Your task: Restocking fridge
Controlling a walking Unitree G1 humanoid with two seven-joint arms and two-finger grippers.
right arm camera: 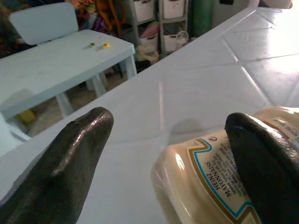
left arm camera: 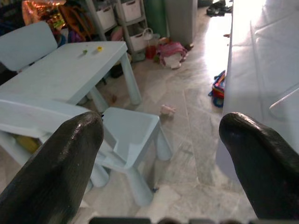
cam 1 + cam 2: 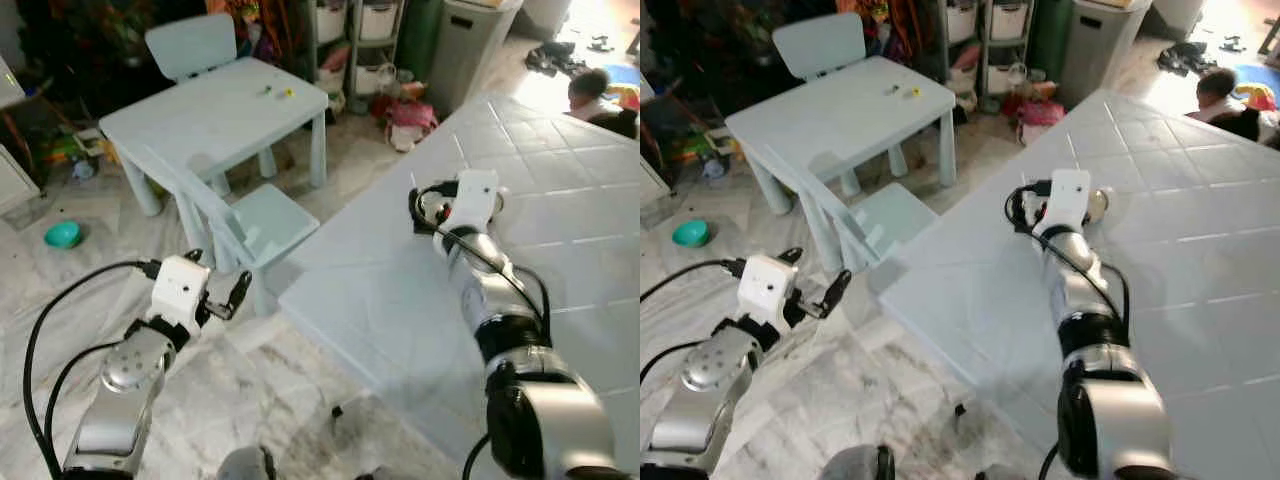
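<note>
Right wrist view: the robot reaches for a mayonnaise jar on the counter.

The pale, creamy mayonnaise jar with a blue-edged label (image 1: 219,182) lies on its side on the white tiled counter (image 3: 560,230). The right gripper (image 1: 173,154) is spread wide, and the jar sits partly between its two black fingers, close to one finger (image 1: 266,158), but it is not pinched yet. I think this is the grabbing step. Next the fingers need to slide further around the jar and close gently, because a round jar on its side could roll away. The left gripper (image 2: 161,154) is spread open too, held high over the floor near the small pale blue plastic chair (image 3: 250,225).
</note>
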